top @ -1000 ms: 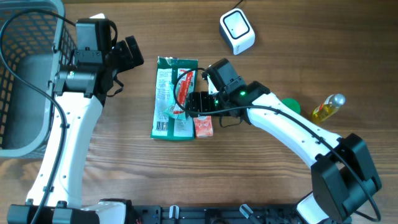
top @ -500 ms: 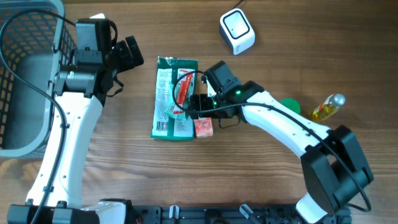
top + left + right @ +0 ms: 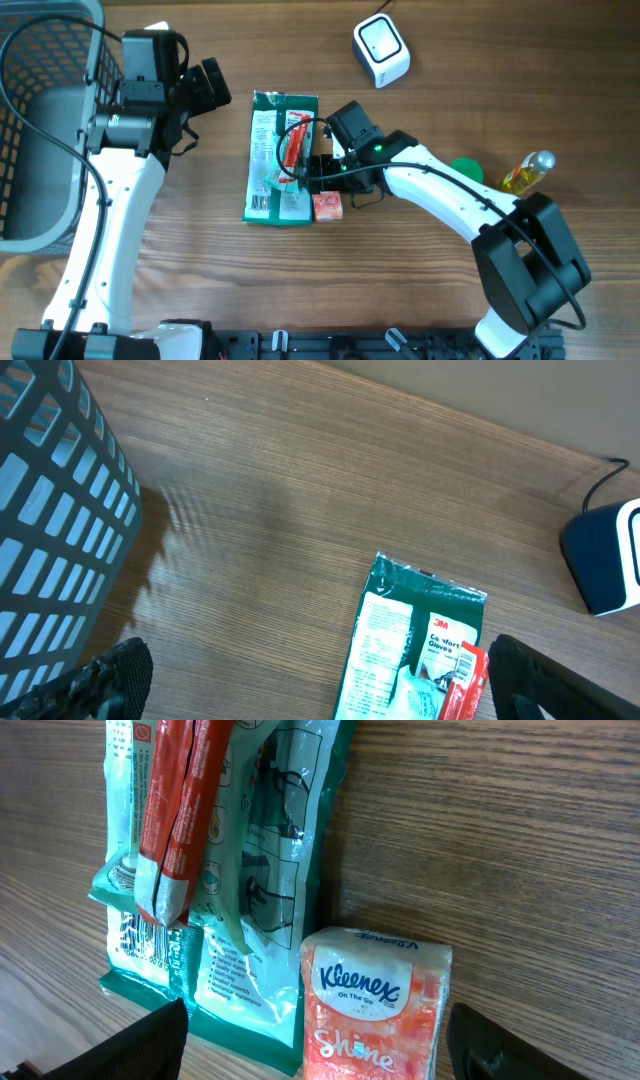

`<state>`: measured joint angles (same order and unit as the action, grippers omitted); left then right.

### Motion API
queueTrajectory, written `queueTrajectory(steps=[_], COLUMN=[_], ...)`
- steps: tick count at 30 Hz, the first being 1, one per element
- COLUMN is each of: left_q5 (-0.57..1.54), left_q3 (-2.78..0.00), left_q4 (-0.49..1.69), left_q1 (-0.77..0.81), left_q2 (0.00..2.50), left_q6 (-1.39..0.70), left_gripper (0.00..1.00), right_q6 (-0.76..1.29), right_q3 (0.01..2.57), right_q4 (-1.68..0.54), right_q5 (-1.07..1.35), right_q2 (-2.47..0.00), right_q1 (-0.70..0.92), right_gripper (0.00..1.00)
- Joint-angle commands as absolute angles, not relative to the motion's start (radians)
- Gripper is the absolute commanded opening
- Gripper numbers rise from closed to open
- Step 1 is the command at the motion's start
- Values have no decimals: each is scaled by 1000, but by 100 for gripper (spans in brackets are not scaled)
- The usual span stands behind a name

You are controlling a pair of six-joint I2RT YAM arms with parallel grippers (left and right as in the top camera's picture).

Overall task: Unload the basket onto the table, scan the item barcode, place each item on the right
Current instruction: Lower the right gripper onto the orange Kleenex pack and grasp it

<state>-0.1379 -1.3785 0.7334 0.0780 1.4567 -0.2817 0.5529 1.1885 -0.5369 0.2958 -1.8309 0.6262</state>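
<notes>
Right claw (image 3: 325, 1050) spread wide, pinching nothing, poised low over the Kleenex pack (image 3: 372, 1005) and the end of the green glove pack (image 3: 250, 870) nearer the tabletop's near edge. Sits lower over the tabletop than a second ago, with the fingers drawn in a touch but not closed on anything. Reads as lining up for a pick, not a grip made. No telling the target pack apart, with both between the fingers. Shows a barcode (image 3: 128, 935) face up on the glove pack in the right wrist view. Leaves the red sachet (image 3: 293, 145) lying across the glove pack and all three items unmoved near the middle of the tabletop. Keeps the scanner (image 3: 381, 50) well apart by the far edge, so lifting, carrying and presenting the code probably remain. Left claw (image 3: 207, 88) spread, pinching nothing, idle beside the basket (image 3: 40, 150), same place as before
</notes>
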Motion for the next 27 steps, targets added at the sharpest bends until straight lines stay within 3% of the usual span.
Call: queueTrajectory(steps=[1, 22, 27], left_q5=[-147, -147, -147], left_q3=[-1391, -1391, -1391], left_q4=[731, 731, 731], left_q1=[75, 75, 75], left_q2=[1454, 1454, 1454], left_q6=[-265, -265, -265], left_gripper=[100, 100, 100], right_q6=[552, 550, 550], right_q3=[1202, 1202, 1202], right_q4=[-535, -563, -588], right_q5=[308, 233, 192], right_q2=[-1850, -1850, -1850], right_q1=[631, 631, 631], right_gripper=[83, 83, 79])
